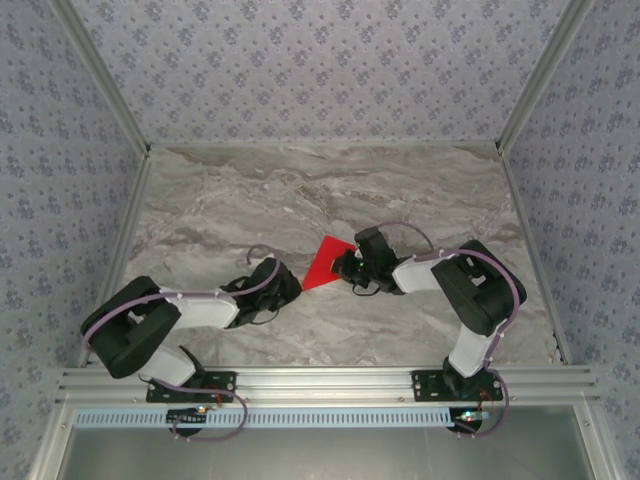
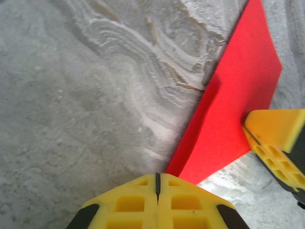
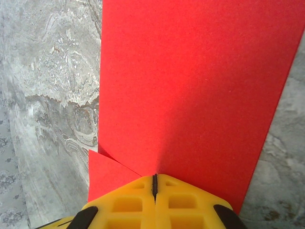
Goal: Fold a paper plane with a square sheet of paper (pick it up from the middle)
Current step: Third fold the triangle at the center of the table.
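The square sheet of paper is bright red and lies folded on the marble table, with a pointed triangular outline in the top view. My left gripper is shut at its near left corner. In the left wrist view the sheet runs up to the right from my closed left gripper, its left edge lifted a little. One yellow finger of the right gripper rests on it. My right gripper is shut, its tips on top of the sheet. A folded flap shows beside them.
The grey marble table is walled by patterned panels at the back and both sides. An aluminium rail carrying both arm bases runs along the near edge. Open tabletop lies behind and to the left of the paper.
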Available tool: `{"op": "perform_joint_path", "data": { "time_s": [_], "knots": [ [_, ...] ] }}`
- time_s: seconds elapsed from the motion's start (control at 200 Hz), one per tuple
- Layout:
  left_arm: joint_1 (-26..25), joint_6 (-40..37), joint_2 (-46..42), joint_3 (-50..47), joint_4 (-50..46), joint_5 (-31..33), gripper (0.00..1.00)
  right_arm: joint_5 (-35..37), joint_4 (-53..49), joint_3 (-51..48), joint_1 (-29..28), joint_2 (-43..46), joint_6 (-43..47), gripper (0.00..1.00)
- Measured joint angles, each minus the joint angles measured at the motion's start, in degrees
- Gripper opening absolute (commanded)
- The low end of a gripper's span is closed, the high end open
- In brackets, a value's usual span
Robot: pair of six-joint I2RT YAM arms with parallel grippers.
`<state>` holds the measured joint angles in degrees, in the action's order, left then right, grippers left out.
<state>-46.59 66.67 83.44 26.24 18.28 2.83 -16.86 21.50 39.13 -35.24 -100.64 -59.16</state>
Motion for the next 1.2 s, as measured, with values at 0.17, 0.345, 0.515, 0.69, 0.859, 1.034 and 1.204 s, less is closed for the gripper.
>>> {"op": "perform_joint_path", "data": {
  "time_s": [0.17,0.345,0.515,0.69,0.859,1.034,1.204],
  "knots": [
    [0.00,-1.90,-1.77,3.98,-2.29,0.42,0.00,-0.09,0.02,0.02,0.02,-0.04,0.00,0.00],
    [0.09,-3.06,-1.70,5.01,-2.19,0.59,0.00,-0.11,0.00,0.09,0.02,-0.09,0.00,0.00],
    [0.09,-3.45,2.84,6.60,-0.28,-2.95,0.00,-0.15,-0.02,0.13,0.02,-0.13,0.00,0.00],
    [0.09,-3.41,6.73,6.95,0.28,-3.65,0.00,-0.17,-0.02,0.13,0.02,-0.13,0.00,0.00],
    [0.09,-2.99,7.80,6.54,0.33,-3.41,0.00,-0.55,-0.02,0.17,0.17,-0.13,0.07,0.00],
    [-0.09,-2.32,8.59,5.97,1.03,-3.08,0.00,-1.01,-0.39,0.72,0.13,-0.11,0.81,0.00],
    [-0.44,-1.03,8.92,5.84,1.86,-2.10,0.00,1.51,-3.80,2.43,-2.19,0.55,1.73,0.00]
  ]
}}
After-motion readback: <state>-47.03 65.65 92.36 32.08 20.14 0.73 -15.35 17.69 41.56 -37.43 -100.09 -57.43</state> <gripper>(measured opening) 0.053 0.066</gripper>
